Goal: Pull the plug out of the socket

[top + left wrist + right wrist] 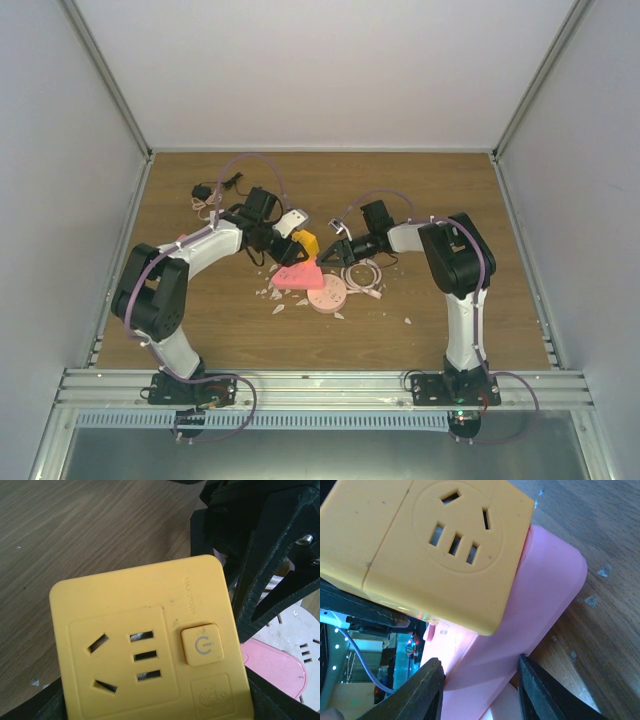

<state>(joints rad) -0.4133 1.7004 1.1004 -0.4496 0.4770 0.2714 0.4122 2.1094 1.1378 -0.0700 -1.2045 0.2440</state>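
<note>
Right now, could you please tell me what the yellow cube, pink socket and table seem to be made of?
Yellow cube: likely moulded plastic, matte, with crisp slots and a button.
Pink socket: probably plastic, smooth, slight sheen, rounded edges.
Table: wood or wood-look laminate, visible grain.

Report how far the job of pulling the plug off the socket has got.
Done: the left hand grips the yellow plug. In hand: the right hand has a finger on each side of the pink socket; a firm grip is unclear. To do: plug and socket look joined, so the pull apart remains.
</note>
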